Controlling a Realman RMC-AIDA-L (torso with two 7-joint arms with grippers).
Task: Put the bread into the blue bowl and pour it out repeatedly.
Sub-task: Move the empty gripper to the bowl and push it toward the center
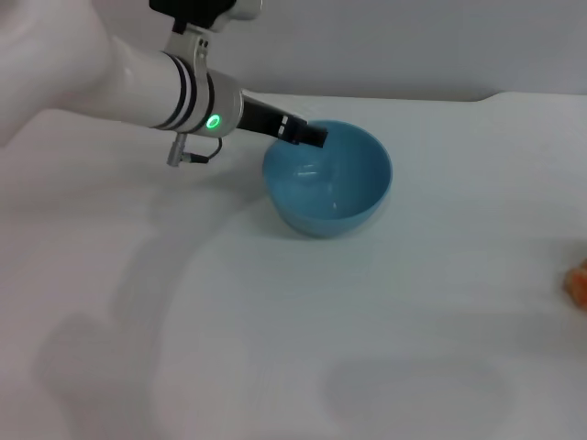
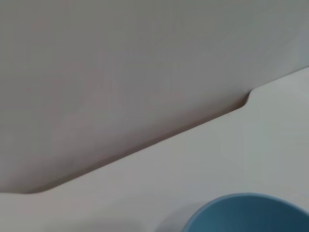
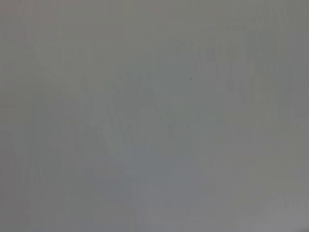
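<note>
The blue bowl (image 1: 328, 179) is at the middle back of the white table, upright, so its empty inside faces up. My left gripper (image 1: 312, 136) reaches in from the left, and its black fingers are closed over the bowl's far-left rim. Part of the bowl's rim also shows in the left wrist view (image 2: 248, 212). An orange-brown bit of the bread (image 1: 578, 282) lies on the table at the right edge of the head view, far from the bowl; most of it is out of view. My right gripper does not show.
The white table (image 1: 275, 348) ends at a back edge with a step (image 2: 248, 96) against a grey wall. The right wrist view shows only plain grey.
</note>
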